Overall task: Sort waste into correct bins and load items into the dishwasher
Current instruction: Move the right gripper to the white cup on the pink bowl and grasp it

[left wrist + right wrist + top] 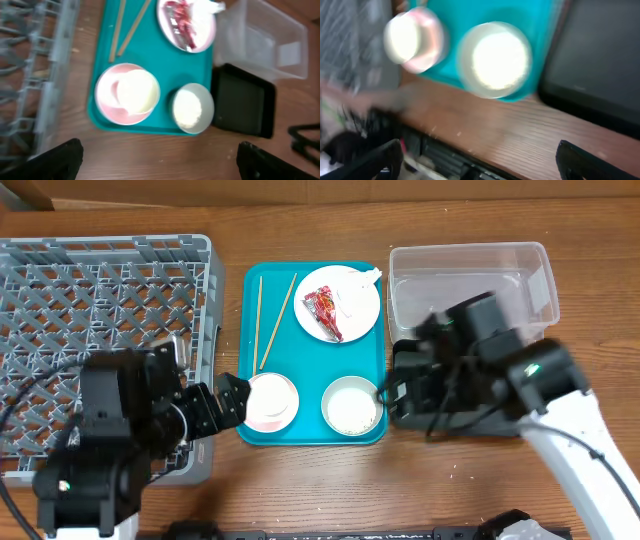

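Note:
On the teal serving tray, a pale plate holds the red wrapper and white napkin. Two chopsticks lie to its left. A white cup sits in the pink bowl. Beside that one, the white bowl holds rice. The grey dish rack stands at left, the clear tub at right. My left gripper is open at the tray's left edge. My right gripper is open over the black tray.
The wooden table's front edge and dark equipment below it show blurred in the right wrist view. Cables trail from both arms. Bare table lies right of the black tray.

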